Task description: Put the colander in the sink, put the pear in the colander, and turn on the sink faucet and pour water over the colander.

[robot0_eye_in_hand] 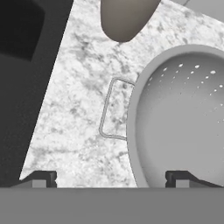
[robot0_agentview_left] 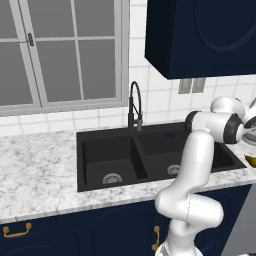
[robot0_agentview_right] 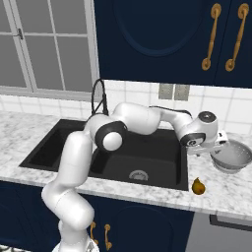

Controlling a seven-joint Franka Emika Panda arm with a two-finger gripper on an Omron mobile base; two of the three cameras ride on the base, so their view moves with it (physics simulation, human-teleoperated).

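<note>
1. Silvery colander on counter right of sink, pear nearer.
2. Fingers apart, straddling the near rim.
3. Lower squarely, clamp rim wall, avoid wire handle.

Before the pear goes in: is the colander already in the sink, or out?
Out. The colander stands upright on the counter, right of the sink.

kitchen: sink, marble counter, navy cabinets.
</note>
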